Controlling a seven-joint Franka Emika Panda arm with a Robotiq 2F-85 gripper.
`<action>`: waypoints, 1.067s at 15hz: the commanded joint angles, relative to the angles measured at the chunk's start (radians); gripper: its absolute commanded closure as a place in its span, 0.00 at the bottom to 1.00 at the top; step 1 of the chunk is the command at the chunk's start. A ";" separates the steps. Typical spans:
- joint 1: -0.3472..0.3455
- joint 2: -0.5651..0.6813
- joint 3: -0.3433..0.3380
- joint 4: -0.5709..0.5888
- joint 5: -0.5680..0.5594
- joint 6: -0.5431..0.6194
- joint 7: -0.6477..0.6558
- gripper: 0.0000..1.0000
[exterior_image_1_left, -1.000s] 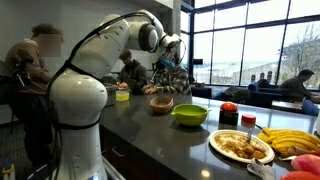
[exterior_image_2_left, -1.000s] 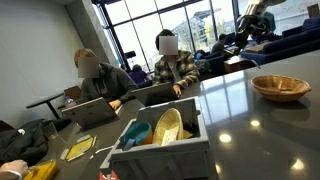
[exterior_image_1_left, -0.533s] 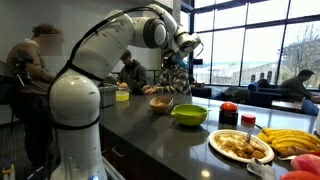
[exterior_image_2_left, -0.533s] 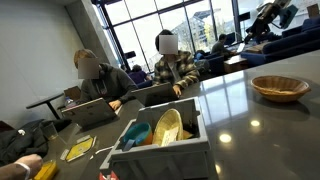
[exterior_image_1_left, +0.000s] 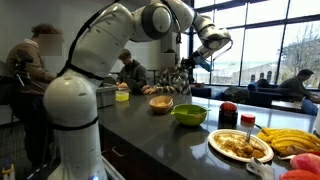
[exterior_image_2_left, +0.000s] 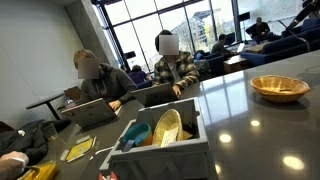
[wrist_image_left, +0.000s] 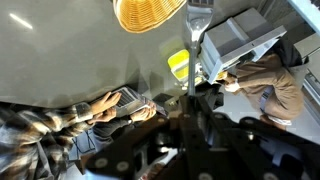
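My gripper (exterior_image_1_left: 207, 57) hangs high above the dark counter (exterior_image_1_left: 150, 130), beyond the bowls. In the wrist view the jaws of the gripper (wrist_image_left: 190, 100) are shut on a thin grey utensil (wrist_image_left: 192, 55), whose broad slotted head sticks out past the fingertips. What kind of utensil it is I cannot tell. The wicker bowl (exterior_image_1_left: 161, 103) stands on the counter below and behind the gripper; it also shows as the wicker bowl (exterior_image_2_left: 280, 87) and the wicker bowl (wrist_image_left: 150, 12). Only the arm's end (exterior_image_2_left: 308, 10) reaches into an exterior view, at its top corner.
A plate of food (exterior_image_1_left: 240, 146), bananas (exterior_image_1_left: 292, 142) and a red-topped jar (exterior_image_1_left: 229, 113) sit at the near end. A grey bin (exterior_image_2_left: 160, 135) holds a teal dish. A yellow cup (exterior_image_1_left: 122, 95) stands farther along. People sit at laptops (exterior_image_2_left: 92, 110) beside the counter.
The arm has lifted and swung away from above the wicker bowl to above bare counter beyond the bowls. The jaws stayed shut on the utensil.
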 joint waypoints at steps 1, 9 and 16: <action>0.002 -0.044 -0.068 -0.085 0.056 -0.011 -0.043 0.97; 0.017 -0.025 -0.173 -0.064 -0.028 -0.051 0.008 0.97; 0.013 -0.046 -0.218 -0.082 -0.187 -0.094 0.054 0.97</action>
